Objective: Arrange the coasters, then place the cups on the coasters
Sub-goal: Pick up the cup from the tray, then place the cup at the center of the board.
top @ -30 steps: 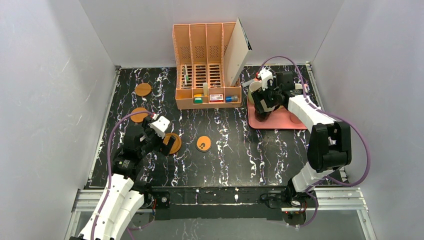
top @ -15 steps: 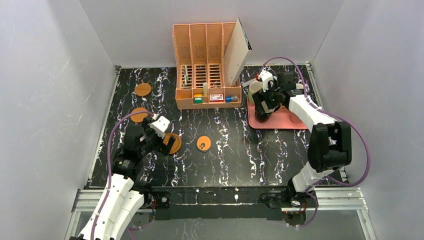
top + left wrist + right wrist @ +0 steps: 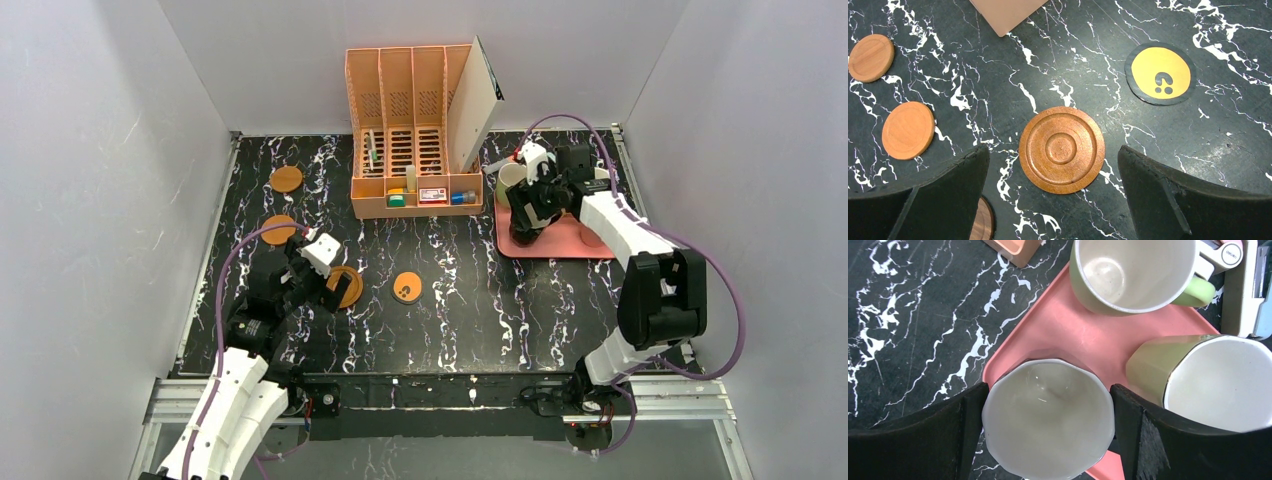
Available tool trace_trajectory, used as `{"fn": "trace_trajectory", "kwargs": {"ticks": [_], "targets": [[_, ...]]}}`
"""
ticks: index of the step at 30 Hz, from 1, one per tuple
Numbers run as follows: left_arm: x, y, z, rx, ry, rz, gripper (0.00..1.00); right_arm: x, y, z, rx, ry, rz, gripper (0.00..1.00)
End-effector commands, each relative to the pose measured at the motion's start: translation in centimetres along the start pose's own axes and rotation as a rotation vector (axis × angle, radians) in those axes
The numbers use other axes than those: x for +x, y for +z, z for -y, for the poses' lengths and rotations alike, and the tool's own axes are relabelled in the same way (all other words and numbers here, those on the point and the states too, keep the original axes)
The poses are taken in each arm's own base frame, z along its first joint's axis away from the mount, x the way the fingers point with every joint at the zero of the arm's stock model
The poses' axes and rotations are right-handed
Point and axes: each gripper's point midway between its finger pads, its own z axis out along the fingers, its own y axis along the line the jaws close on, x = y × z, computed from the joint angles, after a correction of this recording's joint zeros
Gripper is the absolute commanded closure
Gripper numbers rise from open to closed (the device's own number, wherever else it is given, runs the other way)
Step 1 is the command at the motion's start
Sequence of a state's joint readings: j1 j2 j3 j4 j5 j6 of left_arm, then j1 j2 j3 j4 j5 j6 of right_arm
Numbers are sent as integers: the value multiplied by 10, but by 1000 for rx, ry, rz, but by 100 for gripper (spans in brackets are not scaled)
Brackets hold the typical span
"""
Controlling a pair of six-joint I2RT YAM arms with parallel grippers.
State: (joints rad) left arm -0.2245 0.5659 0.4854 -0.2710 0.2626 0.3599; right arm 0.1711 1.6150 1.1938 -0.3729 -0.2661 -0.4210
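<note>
In the right wrist view a black cup (image 3: 1048, 415) with a cream inside stands on the near left corner of the pink tray (image 3: 1073, 335). My right gripper (image 3: 1048, 425) straddles it, a finger pressed against each side. An olive green cup (image 3: 1133, 272) and a yellowish cup (image 3: 1218, 380) stand further along the tray. My left gripper (image 3: 1054, 156) hangs open low over the ringed wooden coaster (image 3: 1061, 149), touching nothing. Two plain orange-brown coasters (image 3: 870, 57) (image 3: 908, 130) lie to its left. The orange coaster with dark marks (image 3: 1160, 75) lies to the right, and a dark brown one (image 3: 983, 222) peeks out by the left finger.
An orange file organiser (image 3: 415, 140) with a white board leaning on it stands at the back centre, close to the tray's left side. A white and blue desk item (image 3: 1243, 290) lies beside the tray's far edge. Grey walls enclose the marbled black table (image 3: 480, 300).
My right gripper has edged slightly along the tray, and its jaws have narrowed onto the black cup. The left arm and the coasters have not moved.
</note>
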Motion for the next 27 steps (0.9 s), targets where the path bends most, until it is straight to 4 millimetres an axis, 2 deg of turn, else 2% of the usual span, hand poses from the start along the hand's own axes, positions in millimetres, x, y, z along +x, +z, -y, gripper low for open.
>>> {"fn": "trace_trajectory", "kwargs": {"ticks": [1,4,8,11,17,27], "targets": [[3,-1,1,5,3,-8,2,-49,-36,-6,9,-45,177,51],[3,0,1,4,3,-13,2,-65,-49,-19,-8,-68,237,57],[4,0,0,2,2,-16,2,-82,-65,-36,-44,-77,299,58],[5,1,0,4,0,-18,2,-91,-69,-58,-112,-83,328,58],[6,2,0,3,-2,-27,2,-93,-66,-107,-295,-103,343,57],[6,3,0,5,-2,-26,2,-75,-33,-145,-400,-127,260,53]]}}
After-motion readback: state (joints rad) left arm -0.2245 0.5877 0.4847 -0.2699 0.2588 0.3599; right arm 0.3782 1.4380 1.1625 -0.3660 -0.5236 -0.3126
